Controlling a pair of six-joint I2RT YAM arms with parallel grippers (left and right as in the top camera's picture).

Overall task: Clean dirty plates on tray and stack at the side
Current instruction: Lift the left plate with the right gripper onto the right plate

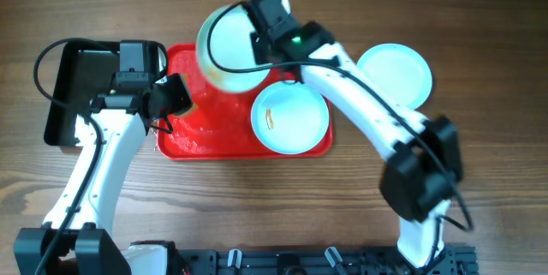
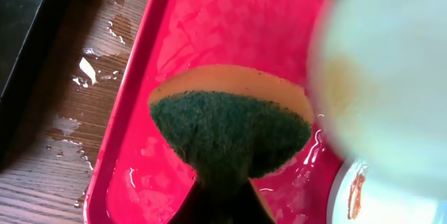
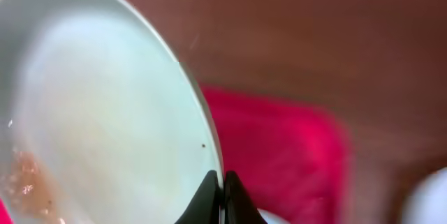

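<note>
My right gripper (image 1: pixel 257 39) is shut on the rim of a white plate (image 1: pixel 227 48) and holds it tilted above the back of the red tray (image 1: pixel 205 142). In the right wrist view the plate (image 3: pixel 105 112) shows a brown smear at its lower left, with my fingers (image 3: pixel 222 189) pinching the rim. My left gripper (image 1: pixel 175 95) is shut on a green and yellow sponge (image 2: pixel 230 130) over the tray's wet left part (image 2: pixel 209 21). A second plate (image 1: pixel 289 116) with an orange smear lies on the tray's right half. A third plate (image 1: pixel 394 74) lies on the table, right of the tray.
A black tray (image 1: pixel 81 86) lies on the table left of the red tray. Water drops (image 2: pixel 87 74) lie on the wood between the two trays.
</note>
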